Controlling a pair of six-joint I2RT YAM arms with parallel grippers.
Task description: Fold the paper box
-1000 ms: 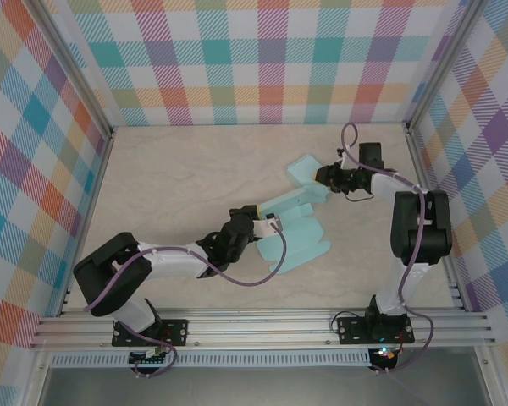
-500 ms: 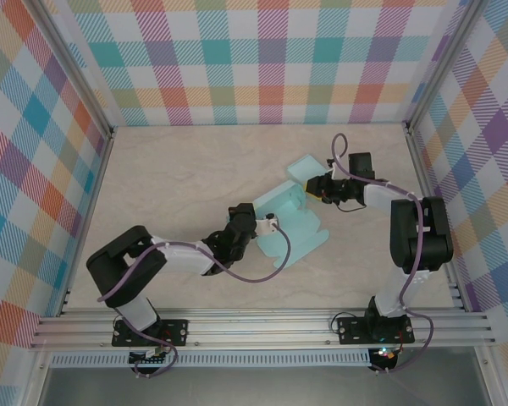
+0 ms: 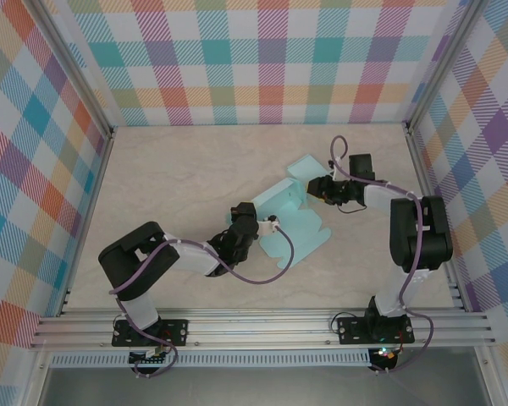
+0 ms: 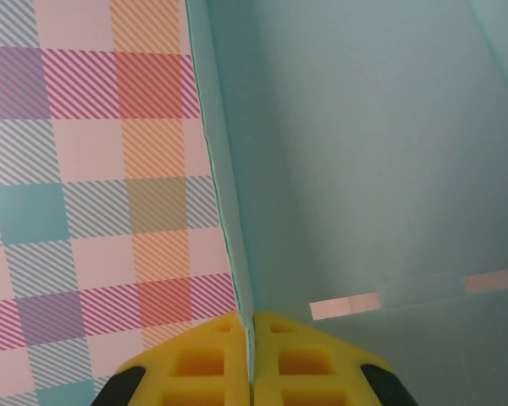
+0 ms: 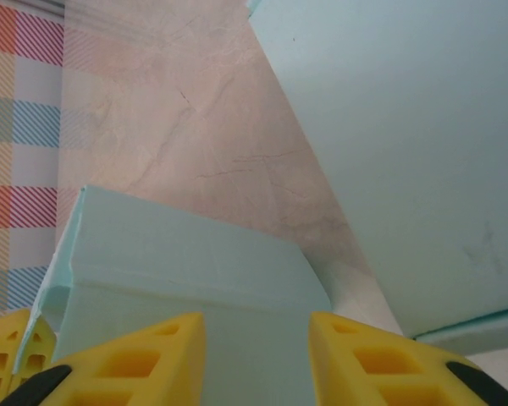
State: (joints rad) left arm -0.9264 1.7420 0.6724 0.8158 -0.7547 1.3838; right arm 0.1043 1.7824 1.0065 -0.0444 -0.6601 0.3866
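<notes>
The paper box (image 3: 298,239) is a light cyan sheet, partly folded, lying mid-table with one panel raised. My left gripper (image 3: 262,225) is at its left side. In the left wrist view the yellow fingers (image 4: 195,364) are shut on a thin upright edge of the paper box (image 4: 364,169), at the left gripper (image 4: 251,328). My right gripper (image 3: 311,188) is at the box's far right flap. In the right wrist view the right gripper (image 5: 256,338) stands open, its fingers apart over a creased flap of the paper box (image 5: 186,262).
The marbled beige table (image 3: 178,169) is walled on three sides by plaid panels (image 3: 262,59). An aluminium rail (image 3: 262,326) runs along the near edge with both arm bases. Purple cables (image 3: 262,275) loop off the arms close to the box.
The box's panel stands higher. The left gripper has drawn back leftward, still holding the edge. The right gripper moved in to the flap and its jaws have widened.
</notes>
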